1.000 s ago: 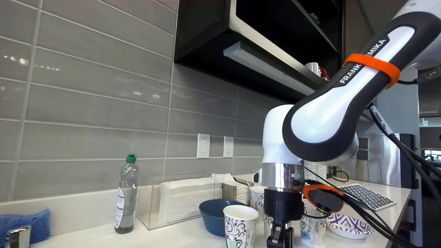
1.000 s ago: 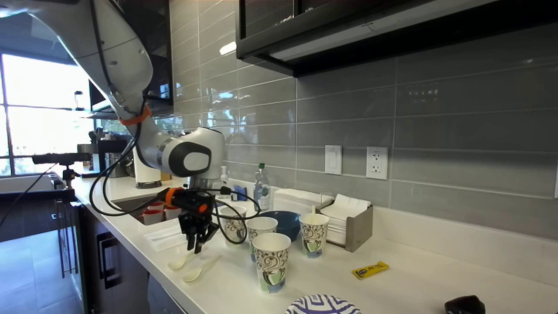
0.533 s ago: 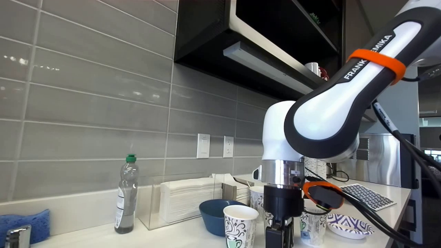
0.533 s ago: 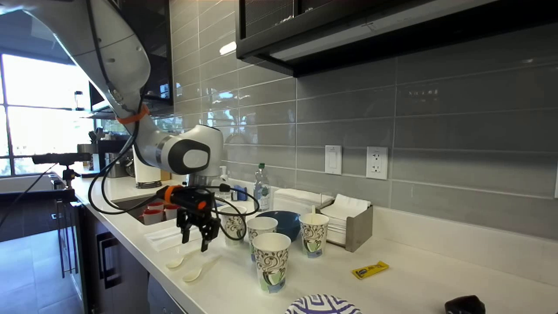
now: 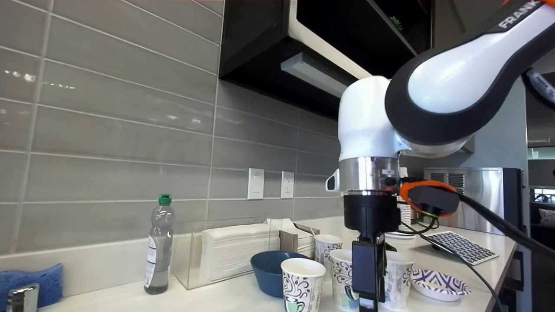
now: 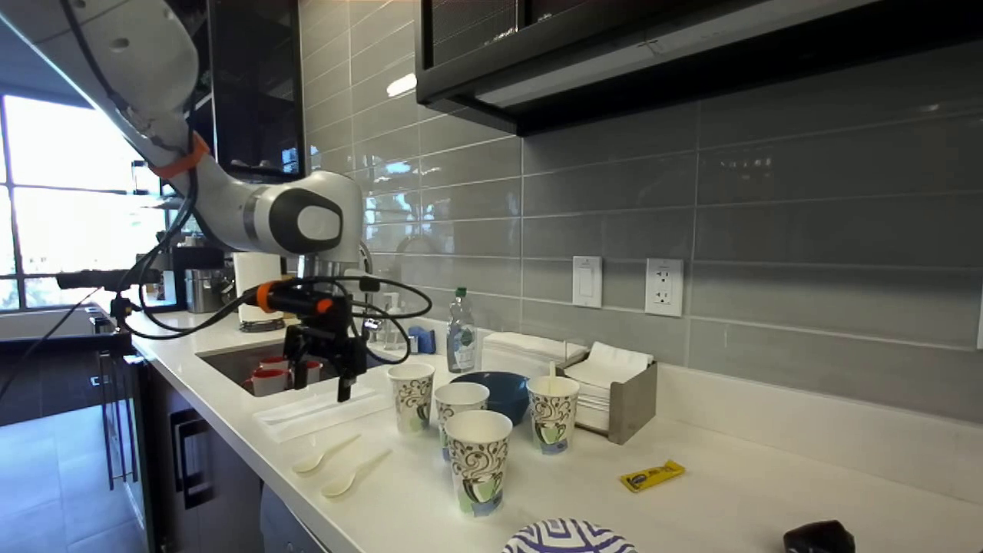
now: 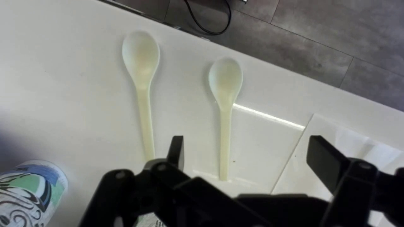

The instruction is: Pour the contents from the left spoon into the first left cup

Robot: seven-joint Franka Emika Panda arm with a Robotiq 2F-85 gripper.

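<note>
The gripper (image 7: 246, 143) is released, its jaws wide apart and holding nothing, and hangs above the white counter (image 7: 63, 94). Beneath it, around the centre of the wrist view, lies what I take for the left spoon (image 7: 225, 123), since in an exterior view that spoon (image 6: 320, 458) is the further left of two on the counter. Its handle looks left of mid-gap, so centre over it, come straight down, close gently on the thin handle and lift with the head level; whether the head holds anything is unclear. Mind the second spoon (image 7: 144, 97), at upper left of the wrist view. For the pour, bring the head over the rim of the first left cup (image 6: 412, 395), leftmost in both exterior views, before tilting.
</note>
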